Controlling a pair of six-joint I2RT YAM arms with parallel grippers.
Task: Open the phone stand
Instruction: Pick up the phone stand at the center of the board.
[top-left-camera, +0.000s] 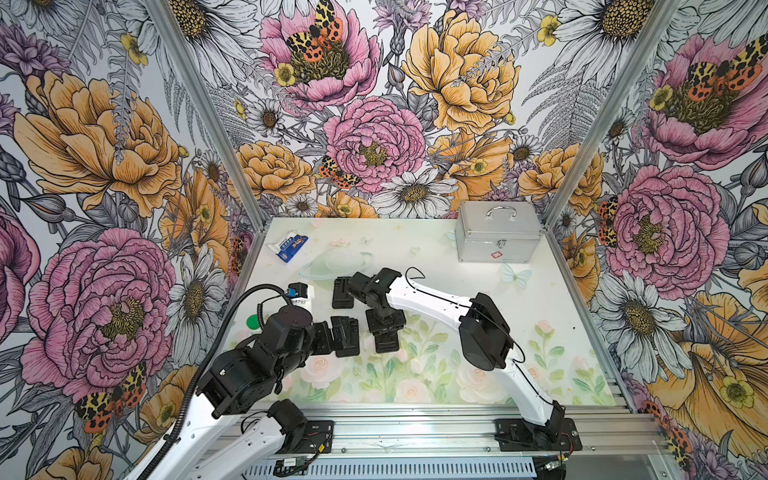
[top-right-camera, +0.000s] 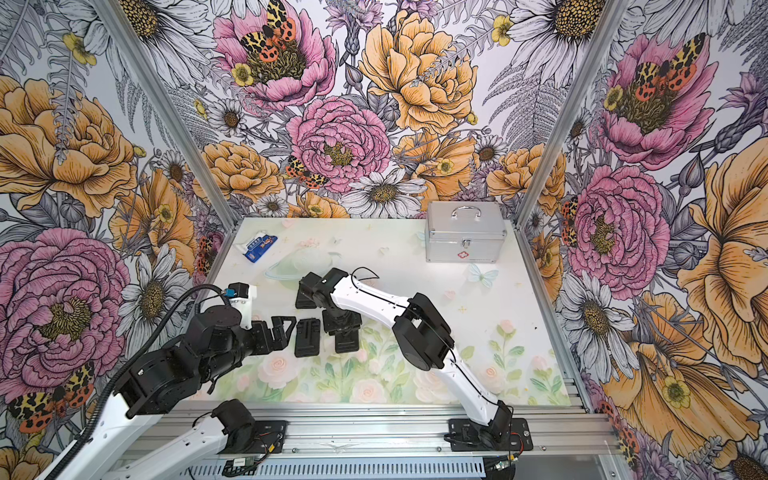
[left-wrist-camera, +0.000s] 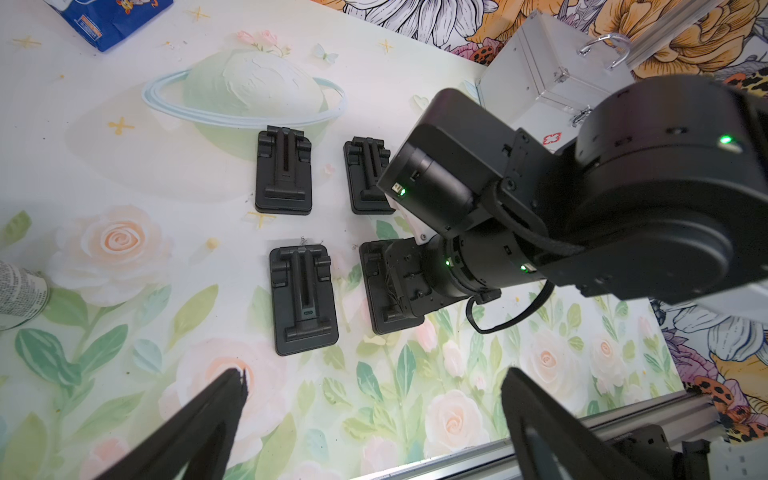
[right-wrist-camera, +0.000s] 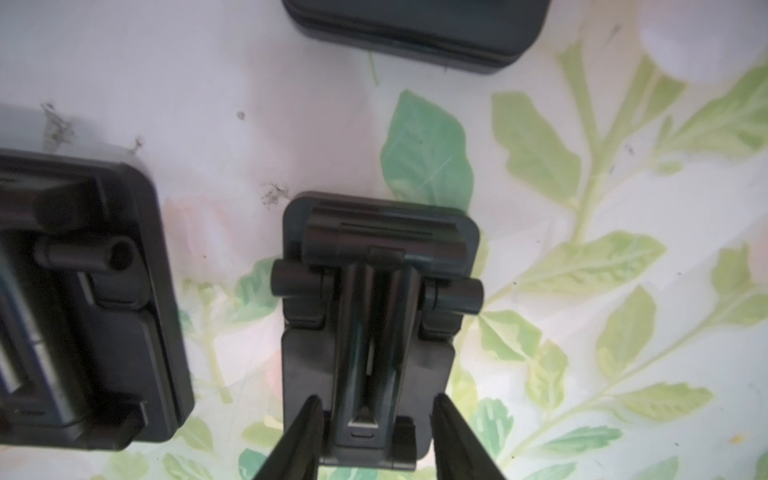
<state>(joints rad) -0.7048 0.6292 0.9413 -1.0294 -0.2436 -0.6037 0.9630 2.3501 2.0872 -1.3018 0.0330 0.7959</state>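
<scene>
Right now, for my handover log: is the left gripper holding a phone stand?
No, the left gripper hangs wide open with nothing in it.

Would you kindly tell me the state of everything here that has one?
Left gripper: open, empty.
Right gripper: fingers astride phone stand, grip unclear.
That phone stand: folded.
Neighbouring stand: folded flat.
Far stands: folded flat.
Metal case: closed.
</scene>
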